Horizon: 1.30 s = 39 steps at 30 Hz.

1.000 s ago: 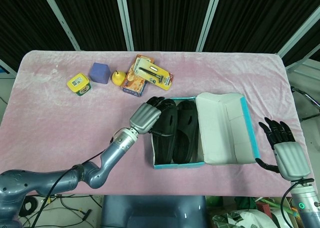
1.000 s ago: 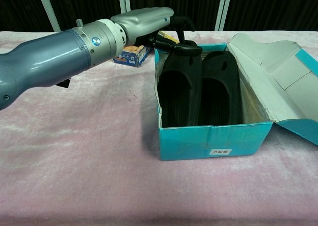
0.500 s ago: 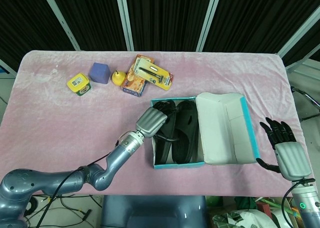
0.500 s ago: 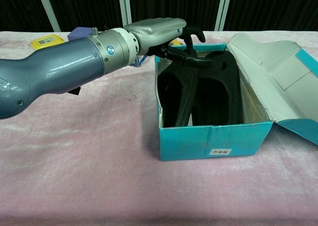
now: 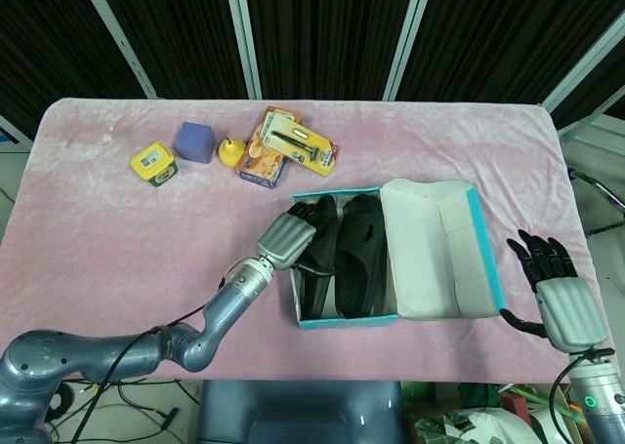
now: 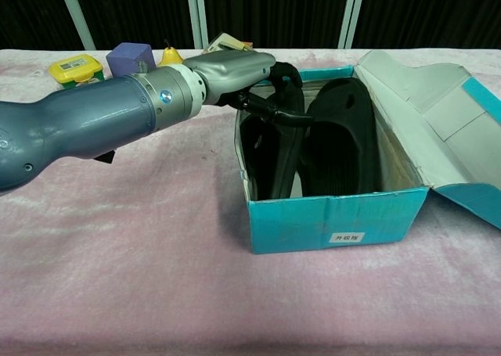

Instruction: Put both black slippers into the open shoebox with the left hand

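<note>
The teal shoebox (image 5: 347,319) (image 6: 337,223) stands open at the table's middle front, its lid (image 5: 435,249) (image 6: 438,113) folded out to the right. Both black slippers are inside. The right slipper (image 5: 363,254) (image 6: 344,141) lies flat, leaning on the back wall. The left slipper (image 5: 317,268) (image 6: 274,156) stands tilted on its edge against the box's left wall. My left hand (image 5: 285,241) (image 6: 231,70) hangs over the box's left rim, and its fingers (image 6: 274,109) grip that tilted slipper's upper part. My right hand (image 5: 562,302) rests open at the table's right front edge, away from the box.
Behind the box to the left lie a green tub with a yellow lid, a purple cube (image 5: 194,141) (image 6: 129,57), a small yellow toy (image 5: 229,151) and an orange packaged item (image 5: 283,146). Pink cloth covers the table.
The left slipper has tipped from lying flat onto its edge in the box's left half. My left hand has dropped lower and shifted slightly left with it. The right hand has not moved.
</note>
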Each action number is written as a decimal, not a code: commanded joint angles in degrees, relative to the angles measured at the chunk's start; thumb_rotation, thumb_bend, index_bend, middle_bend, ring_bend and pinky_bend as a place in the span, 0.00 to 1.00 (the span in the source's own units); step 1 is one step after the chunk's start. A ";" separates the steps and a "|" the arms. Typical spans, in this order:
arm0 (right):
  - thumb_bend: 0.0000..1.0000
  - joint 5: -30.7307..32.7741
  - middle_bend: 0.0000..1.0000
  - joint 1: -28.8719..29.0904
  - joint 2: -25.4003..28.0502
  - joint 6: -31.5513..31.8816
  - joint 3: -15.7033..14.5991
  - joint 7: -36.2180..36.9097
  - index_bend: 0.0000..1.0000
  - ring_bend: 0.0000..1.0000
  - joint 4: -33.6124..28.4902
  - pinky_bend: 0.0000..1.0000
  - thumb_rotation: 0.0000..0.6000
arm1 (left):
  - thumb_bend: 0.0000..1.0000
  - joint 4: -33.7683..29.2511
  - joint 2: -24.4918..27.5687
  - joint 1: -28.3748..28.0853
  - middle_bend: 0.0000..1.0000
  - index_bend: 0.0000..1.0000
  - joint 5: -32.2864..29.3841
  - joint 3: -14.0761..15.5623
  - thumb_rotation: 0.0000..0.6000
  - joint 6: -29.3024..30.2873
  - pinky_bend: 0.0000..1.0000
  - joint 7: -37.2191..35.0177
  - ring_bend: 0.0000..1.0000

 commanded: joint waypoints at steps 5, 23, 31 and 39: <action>0.08 -0.11 0.00 -0.17 0.10 0.34 0.05 0.12 0.00 0.00 -0.12 0.02 1.00 | 0.00 -6.86 4.09 3.67 0.27 0.17 7.54 -1.51 0.23 7.11 0.12 -7.92 0.10; 0.08 1.96 0.00 -0.88 0.45 2.07 1.57 0.81 0.00 0.00 1.31 0.01 1.00 | 0.00 -33.64 29.78 25.84 0.23 0.22 12.99 6.60 1.00 32.51 0.10 0.69 0.10; 0.08 3.27 0.00 -2.51 0.08 4.21 1.71 -2.29 0.00 0.00 0.58 0.01 1.00 | 0.00 -36.27 36.50 38.62 0.21 0.20 22.30 14.28 1.00 44.38 0.07 -5.29 0.10; 0.08 3.56 0.00 -4.52 -0.61 6.76 1.28 -3.51 0.00 0.00 0.39 0.01 1.00 | 0.00 -34.01 37.51 45.25 0.20 0.19 26.24 17.51 1.00 49.68 0.04 -8.99 0.10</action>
